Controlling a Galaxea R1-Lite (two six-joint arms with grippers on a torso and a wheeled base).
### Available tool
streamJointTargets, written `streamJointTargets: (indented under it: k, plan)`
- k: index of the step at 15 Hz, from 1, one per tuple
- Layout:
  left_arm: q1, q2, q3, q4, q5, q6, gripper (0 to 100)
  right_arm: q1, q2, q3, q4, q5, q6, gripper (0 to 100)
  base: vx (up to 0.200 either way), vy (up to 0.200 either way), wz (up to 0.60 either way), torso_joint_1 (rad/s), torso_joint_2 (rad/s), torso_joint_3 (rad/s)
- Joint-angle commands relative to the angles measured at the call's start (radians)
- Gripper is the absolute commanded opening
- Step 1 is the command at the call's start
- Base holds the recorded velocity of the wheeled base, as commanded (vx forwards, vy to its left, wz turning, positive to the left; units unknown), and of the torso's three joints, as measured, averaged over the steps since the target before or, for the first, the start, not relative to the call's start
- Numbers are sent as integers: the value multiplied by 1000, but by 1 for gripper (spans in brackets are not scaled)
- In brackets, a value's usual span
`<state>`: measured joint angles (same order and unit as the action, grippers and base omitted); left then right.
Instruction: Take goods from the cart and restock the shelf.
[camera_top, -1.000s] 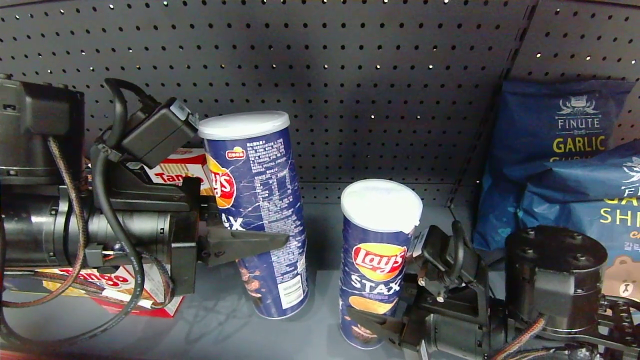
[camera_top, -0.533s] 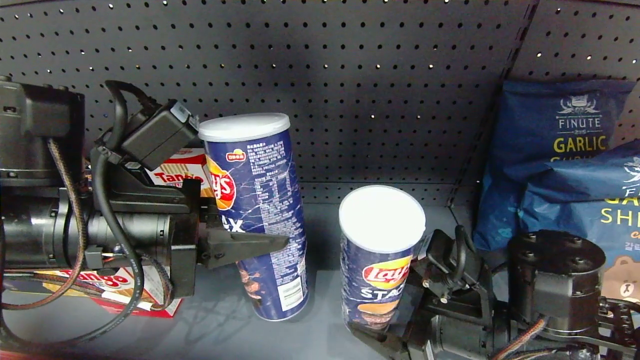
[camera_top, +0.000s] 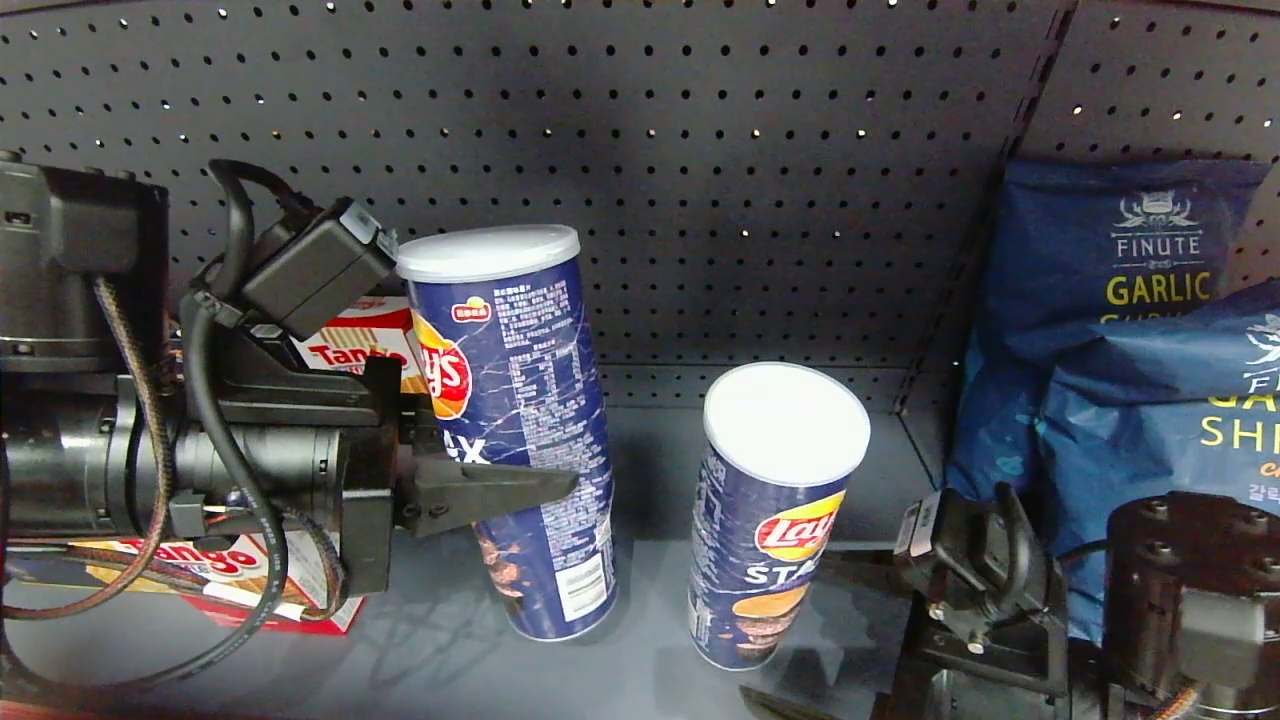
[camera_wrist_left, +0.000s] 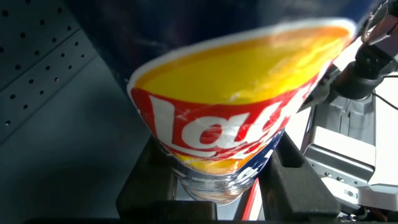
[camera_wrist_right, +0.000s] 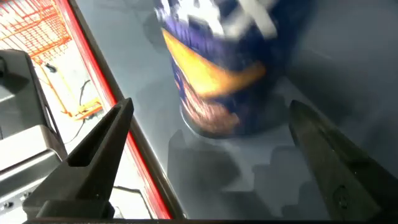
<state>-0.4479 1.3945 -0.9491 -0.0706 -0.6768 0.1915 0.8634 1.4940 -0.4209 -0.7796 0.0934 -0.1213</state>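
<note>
Two dark blue chip cans with white lids are on the grey shelf (camera_top: 640, 500). My left gripper (camera_top: 530, 482) is shut on the taller-looking left can (camera_top: 510, 400) at mid-height; its base is at the shelf floor. In the left wrist view the same can (camera_wrist_left: 230, 124) sits pinched between the left gripper (camera_wrist_left: 217, 186) fingers. The right can (camera_top: 770, 530) stands free on the shelf, leaning slightly. My right gripper (camera_wrist_right: 210, 104) is open just in front of this can (camera_wrist_right: 224, 81), not touching it. One of its fingers (camera_top: 775, 703) shows at the head view's lower edge.
Red-and-white wafer boxes (camera_top: 355, 340) (camera_top: 225, 580) lie behind and under the left arm. Blue snack bags (camera_top: 1110, 300) fill the shelf's right side past an upright divider (camera_top: 1000, 200). A pegboard (camera_top: 700, 150) backs the shelf. The shelf's red front edge (camera_wrist_right: 106, 93) runs below the right gripper.
The right gripper has let go of the right can and drawn back toward the lower right. The can now stands free, a little farther right. The left arm has not moved.
</note>
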Motion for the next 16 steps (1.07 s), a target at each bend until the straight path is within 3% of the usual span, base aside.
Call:
streamJointTargets:
  k: [1,7,16]
  plan:
    - [0,-2,1,0,0,0,0,-32,-54,31,-1,2,-1,100,0,0,0,0,0,0]
    - [1,0,0,-1,0,0,0,-29,-31,1,-1,9,0,100,0,0,0,0,0,0]
    - [1,-2,1,-1,0,-1,0,62,-44,31,-27,23,0,100,0,0,0,0,0,0]
